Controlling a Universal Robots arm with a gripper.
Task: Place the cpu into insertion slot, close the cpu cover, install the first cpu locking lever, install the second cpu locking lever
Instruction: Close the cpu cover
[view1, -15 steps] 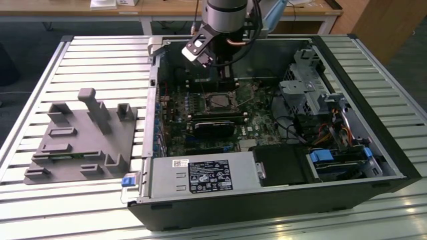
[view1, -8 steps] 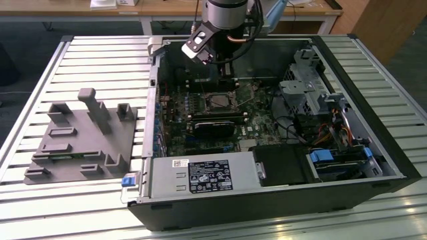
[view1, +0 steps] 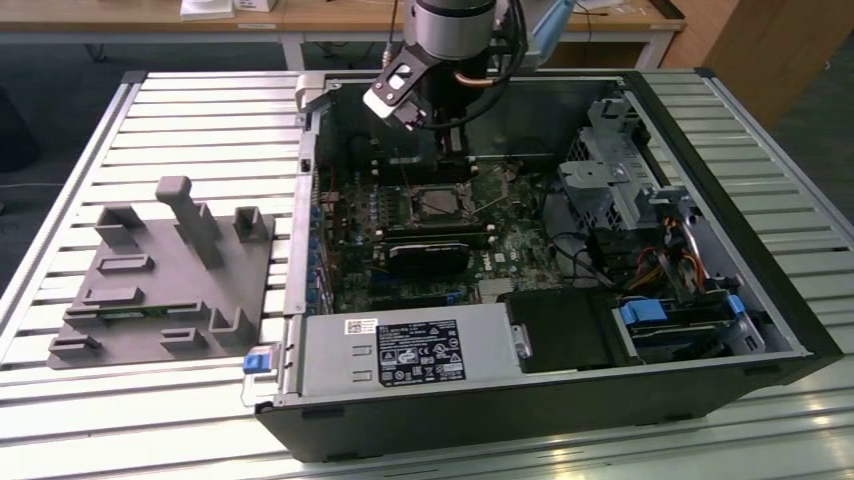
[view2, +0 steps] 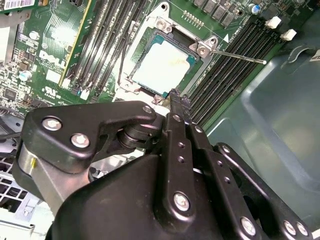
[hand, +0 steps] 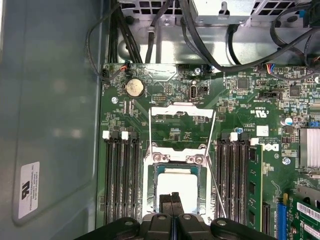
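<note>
The cpu, a pale silvery square, lies seated in the insertion slot on the green motherboard. The cpu cover, a thin metal frame with a cut-out centre, is swung open away from the slot on its hinge. A thin locking lever sticks out unlatched along one side of the socket. My gripper hovers above the cpu. Its black fingertips are shut together with nothing between them.
Black memory slots flank the socket, with one green memory stick fitted. The open computer case holds a black block beside the socket, a power supply, a drive cage and cables. A grey fixture sits on the table at the exterior view's left.
</note>
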